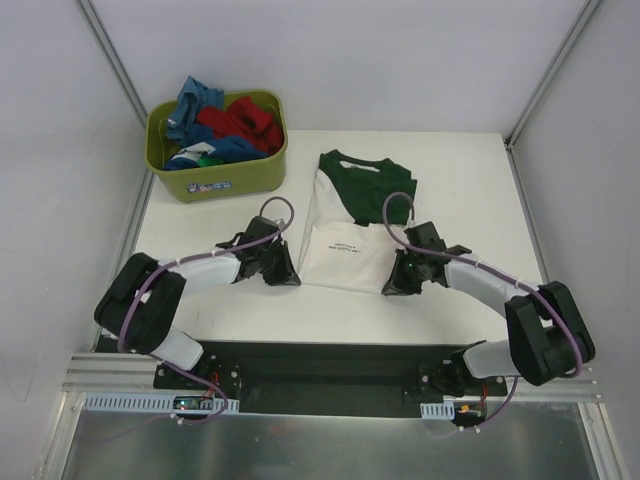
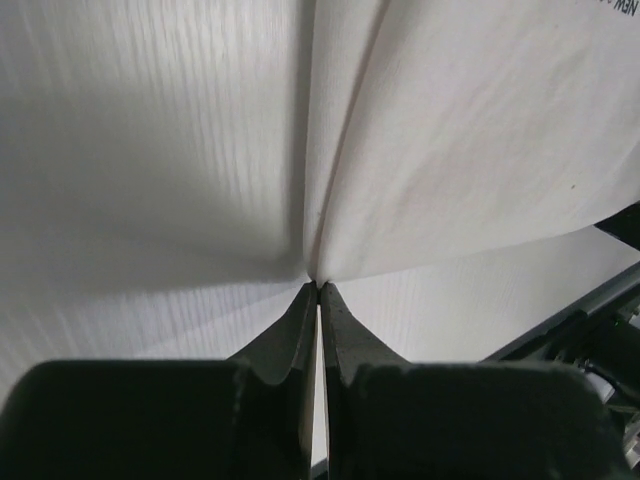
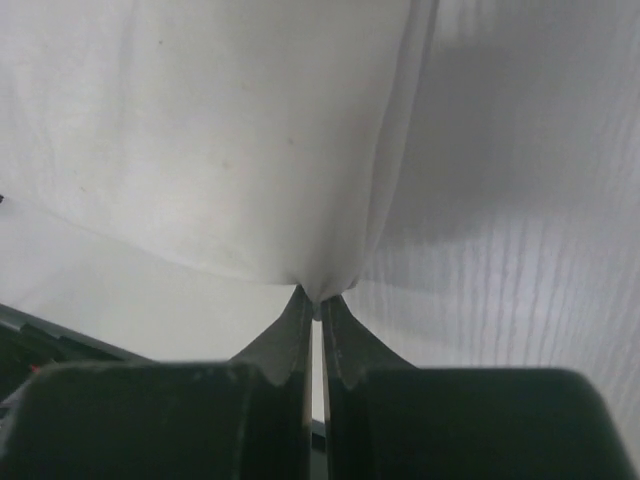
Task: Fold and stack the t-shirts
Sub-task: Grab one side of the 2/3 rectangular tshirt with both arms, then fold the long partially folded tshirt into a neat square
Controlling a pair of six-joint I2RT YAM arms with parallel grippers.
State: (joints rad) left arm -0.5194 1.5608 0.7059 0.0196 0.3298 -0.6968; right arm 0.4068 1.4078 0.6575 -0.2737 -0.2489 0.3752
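The cream t-shirt with dark green collar and sleeves lies folded lengthwise on the table's middle, collar far, hem near. My left gripper is shut on its near left hem corner; the wrist view shows the cream cloth pinched at the fingertips. My right gripper is shut on the near right hem corner, the cloth bunched at the tips. Blue, red and green t-shirts lie crumpled in the tub.
An olive-green plastic tub stands at the far left of the white table. White walls with metal posts close in the sides and back. A black base rail runs along the near edge.
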